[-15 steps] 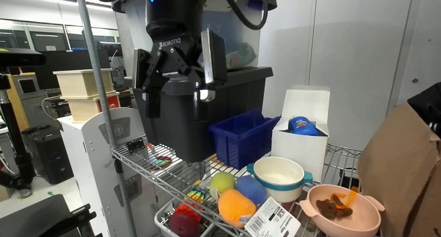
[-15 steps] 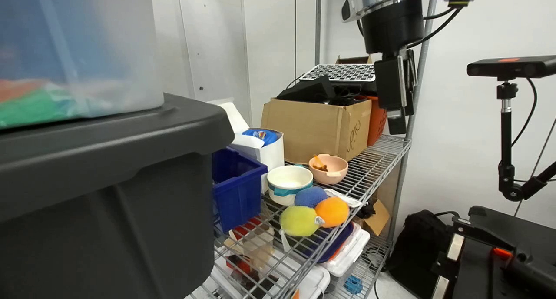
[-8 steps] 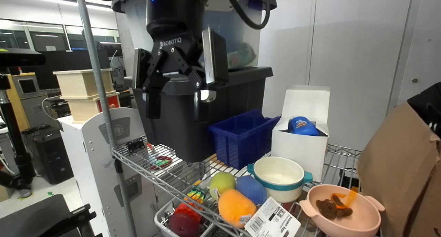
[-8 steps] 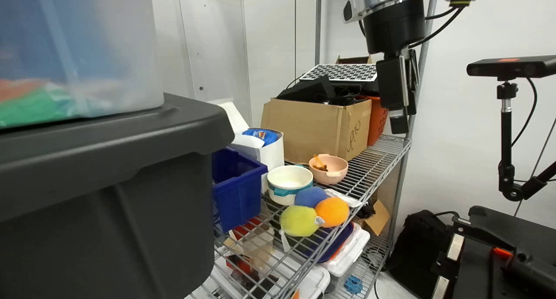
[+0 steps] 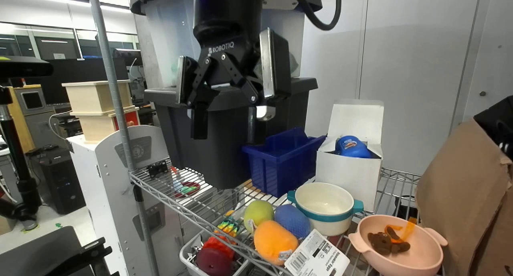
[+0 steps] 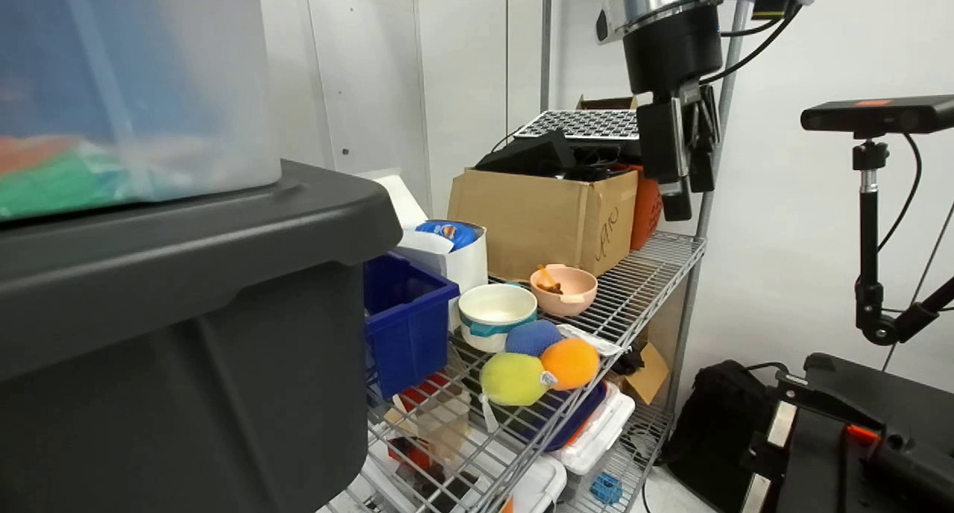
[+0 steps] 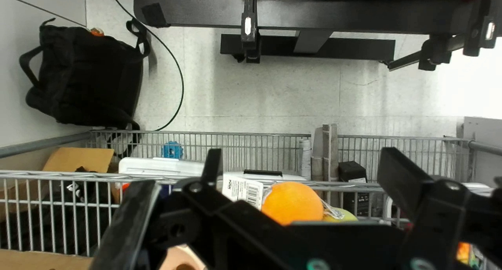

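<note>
My gripper [image 5: 227, 137] hangs above the wire shelf, its two fingers spread wide with nothing between them. In the wrist view the orange ball [image 7: 292, 203] shows beyond and below the jaws, apart from them, partly covered by the gripper body. Beside it lie a yellow-green ball [image 5: 258, 214], a blue ball [image 5: 292, 220] and a white label card [image 5: 317, 254]. Behind them stands a cream pot [image 5: 326, 199] with a teal band and handles. A pink bowl [image 6: 581, 297] holds a small brown plush toy [image 5: 380, 243] with an orange ribbon. The gripper touches none of these.
A dark blue bin [image 5: 280, 167], a large grey tote [image 6: 186, 394] and an open white box [image 5: 348, 179] stand on the shelf. A cardboard box [image 6: 529, 218] fills the far end. A metal post [image 5: 116, 95] rises at the shelf's corner.
Over the last half second my gripper has shifted clearly to the right in an exterior view, and slightly up and left in another. It stays spread; the objects on the shelf have not moved.
</note>
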Controlling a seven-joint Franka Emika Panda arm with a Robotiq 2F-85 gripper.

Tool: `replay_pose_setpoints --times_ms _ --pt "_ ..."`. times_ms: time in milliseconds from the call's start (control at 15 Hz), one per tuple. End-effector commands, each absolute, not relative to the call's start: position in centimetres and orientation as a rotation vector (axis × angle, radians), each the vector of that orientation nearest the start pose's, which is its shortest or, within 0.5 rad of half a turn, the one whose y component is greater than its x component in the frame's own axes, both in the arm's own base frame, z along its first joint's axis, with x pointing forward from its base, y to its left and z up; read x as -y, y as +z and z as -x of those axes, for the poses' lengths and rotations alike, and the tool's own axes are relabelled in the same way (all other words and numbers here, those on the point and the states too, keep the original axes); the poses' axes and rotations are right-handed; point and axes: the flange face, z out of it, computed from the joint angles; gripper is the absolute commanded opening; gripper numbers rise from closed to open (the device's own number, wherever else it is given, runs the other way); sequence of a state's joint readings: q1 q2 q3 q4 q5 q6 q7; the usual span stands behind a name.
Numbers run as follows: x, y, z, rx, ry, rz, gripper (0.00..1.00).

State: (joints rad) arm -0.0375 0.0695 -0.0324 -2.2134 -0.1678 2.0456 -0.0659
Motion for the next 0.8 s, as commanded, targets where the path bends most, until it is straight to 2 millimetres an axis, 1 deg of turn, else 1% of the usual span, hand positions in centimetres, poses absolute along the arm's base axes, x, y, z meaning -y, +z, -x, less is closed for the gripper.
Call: replay_pose_setpoints --times_ms 0,133,267,467,600,733 --pt "4.7 32.3 -52.5 0.074 0.394 3.218 1.00" --pt "4.7 31.6 -53.1 0.082 0.387 3.188 1.00" --pt "4.8 31.4 -53.9 0.108 0.348 3.148 1.00" --pt "5.3 30.9 -54.7 0.185 0.282 3.111 1.00" --pt "5.8 30.5 -55.2 0.238 0.211 3.111 1.00" --pt "6.0 29.7 -56.1 0.223 0.139 3.132 1.00"
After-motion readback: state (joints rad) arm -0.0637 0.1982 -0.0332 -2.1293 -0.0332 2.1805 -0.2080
